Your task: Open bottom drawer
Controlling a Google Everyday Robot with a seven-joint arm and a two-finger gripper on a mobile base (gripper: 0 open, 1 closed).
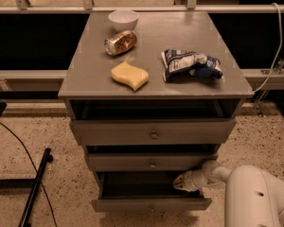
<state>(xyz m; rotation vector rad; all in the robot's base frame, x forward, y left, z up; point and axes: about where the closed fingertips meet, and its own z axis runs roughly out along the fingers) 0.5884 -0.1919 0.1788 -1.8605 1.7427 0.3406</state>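
The bottom drawer (pixel 151 204) is the lowest grey front of the cabinet. It stands pulled out, and its dark inside shows above the front panel. A small round knob (pixel 152 207) sits at the panel's middle. My gripper (pixel 183 181) reaches in from the right, above the drawer's right end and just under the middle drawer (pixel 151 162). The white arm (pixel 255 197) fills the lower right corner.
The top drawer (pixel 151 132) also stands slightly out. On the cabinet top (pixel 180 27) lie a white bowl (pixel 123 19), a can (pixel 120 42), a yellow sponge (pixel 129 75) and a blue-white bag (pixel 191 65). A black stand leg and cable (pixel 34 189) cross the floor at left.
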